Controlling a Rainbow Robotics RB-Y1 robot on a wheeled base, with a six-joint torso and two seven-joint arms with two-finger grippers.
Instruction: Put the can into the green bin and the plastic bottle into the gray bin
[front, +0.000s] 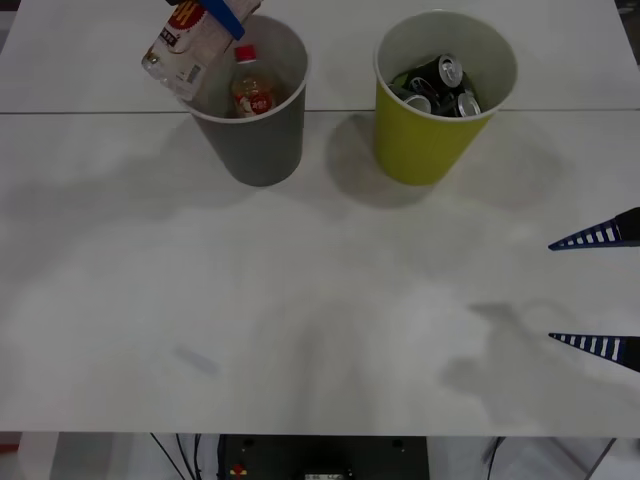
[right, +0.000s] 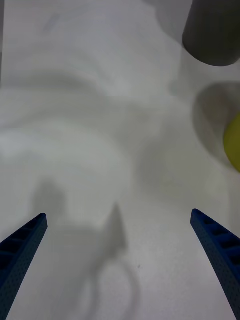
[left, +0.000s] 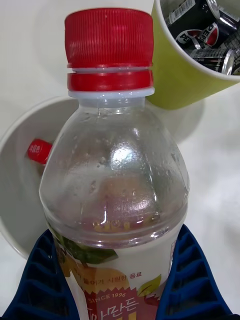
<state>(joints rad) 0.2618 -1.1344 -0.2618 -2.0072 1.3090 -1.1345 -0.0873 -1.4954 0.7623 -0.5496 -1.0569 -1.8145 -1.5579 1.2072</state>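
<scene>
Table (front: 300, 330): white, carries both bins.
Gray bin (front: 255, 140): far left, holds an amber bottle (front: 251, 88).
Green bin (front: 425, 140): just right of gray, holds black cans (front: 440, 85).
Plastic bottle (front: 185, 45): tilted above the gray bin's rim, clamped in left gripper (front: 225, 15) jaws.
Right gripper (front: 598, 292): right edge, jaws apart, holding nothing.
</scene>
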